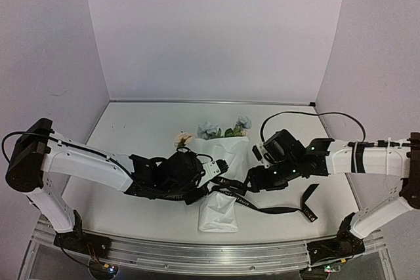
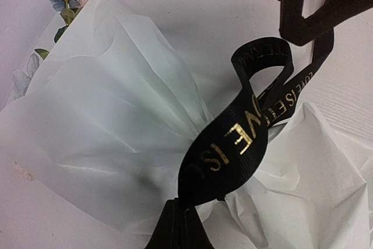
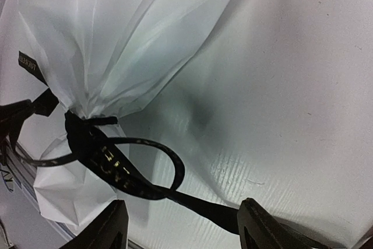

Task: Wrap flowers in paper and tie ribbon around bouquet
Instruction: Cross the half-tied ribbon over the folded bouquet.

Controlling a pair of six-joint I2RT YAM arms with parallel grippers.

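**A:** Where is the bouquet [image 1: 220, 181], and what holds it?

**B:** It lies mid-table [image 1: 131, 136], with the blooms [image 1: 209, 129] at the far end and the crumpled paper [image 1: 218, 218] tail at the near end. A black ribbon [image 3: 125, 170] with gold lettering circles the gathered waist in a slack loop. The left gripper [image 2: 180, 225] is pinched tight on the ribbon just beside that waist. The right gripper [image 3: 183, 225] has its fingers spread; a strand runs between them, unclamped.

**A:** What could go wrong?

**B:** Probably the loop. If the right gripper closes beside the strand and misses it, the tie stays slack. A hard sideways pull could drag the light bouquet across the table, slide the ribbon off the waist, or tear the thin paper.
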